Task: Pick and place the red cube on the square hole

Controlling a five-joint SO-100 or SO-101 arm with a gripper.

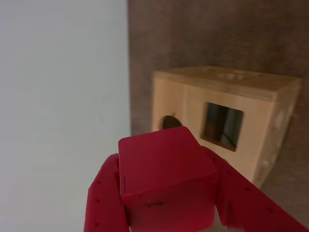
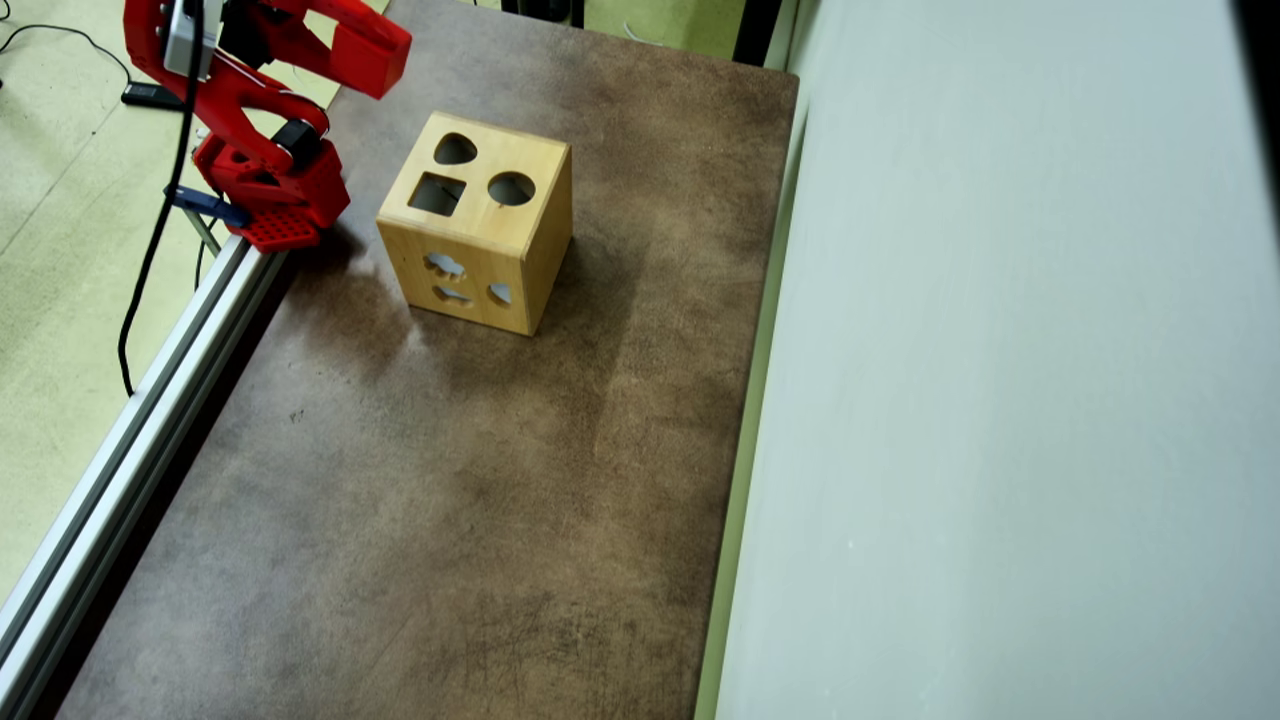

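Observation:
In the wrist view my gripper (image 1: pixel 164 166) is shut on the red cube (image 1: pixel 166 181), which fills the lower middle between the two red fingers (image 1: pixel 104 198). Beyond it stands the light wooden box (image 1: pixel 270 121), with the dark square hole (image 1: pixel 222 125) in the face turned towards me, up and right of the cube. A round hole (image 1: pixel 169 122) peeks out just above the cube. In the overhead view the box (image 2: pixel 520 240) stands on the brown table with the square hole (image 2: pixel 437 194) in its top. The gripper (image 2: pixel 380 55) hangs up and left of the box; the cube cannot be made out there.
The box top also has a round hole (image 2: pixel 511 188) and a rounded-triangle hole (image 2: pixel 455 150). A grey-white wall (image 2: pixel 1000 400) runs along the table's right side. An aluminium rail (image 2: pixel 140 420) borders the left edge, with the red arm base (image 2: pixel 270 190) clamped beside it.

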